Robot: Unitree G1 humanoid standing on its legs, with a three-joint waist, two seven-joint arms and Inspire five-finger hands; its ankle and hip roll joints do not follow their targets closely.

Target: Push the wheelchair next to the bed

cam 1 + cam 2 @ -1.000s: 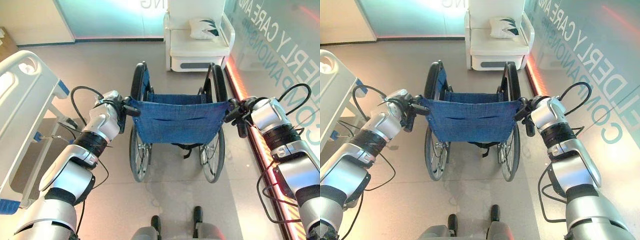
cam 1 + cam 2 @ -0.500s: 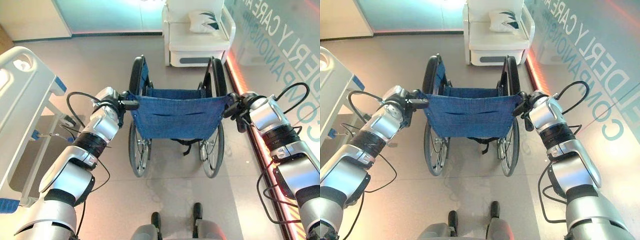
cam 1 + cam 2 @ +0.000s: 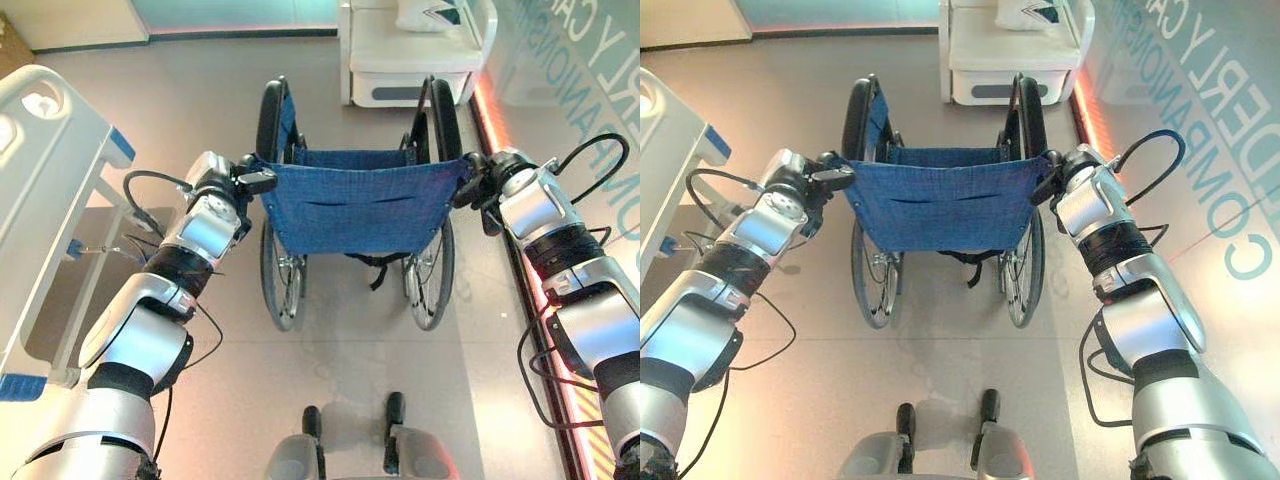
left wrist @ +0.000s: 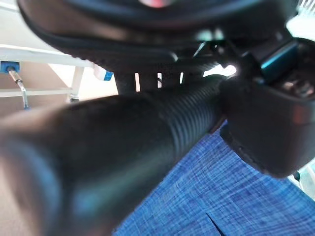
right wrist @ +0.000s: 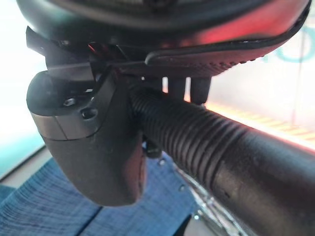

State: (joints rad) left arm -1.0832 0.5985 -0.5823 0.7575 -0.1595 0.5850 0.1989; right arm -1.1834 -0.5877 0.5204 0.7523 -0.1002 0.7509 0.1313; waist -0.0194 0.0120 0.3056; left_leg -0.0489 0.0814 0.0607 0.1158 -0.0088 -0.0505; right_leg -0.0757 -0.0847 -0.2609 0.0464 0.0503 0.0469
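A wheelchair (image 3: 358, 205) with a blue cloth back and black wheels stands on the floor in front of me, facing away. My left hand (image 3: 238, 180) is shut on its left push handle (image 4: 147, 132), a black ribbed grip. My right hand (image 3: 480, 178) is shut on the right push handle (image 5: 206, 142) in the same way. The bed (image 3: 45, 170), white with blue corner pieces, stands to the wheelchair's left, an arm's width of floor apart from it.
A white armchair (image 3: 415, 55) with a cushion stands beyond the wheelchair, straight ahead. A glass wall (image 3: 590, 90) with a glowing strip along its base runs down the right side. Open floor lies between the bed and the wheelchair.
The wheelchair has rolled forward with both hands on its handles, and the armchair ahead now sits closer to it. The whole view has shifted, so the camera moved too.
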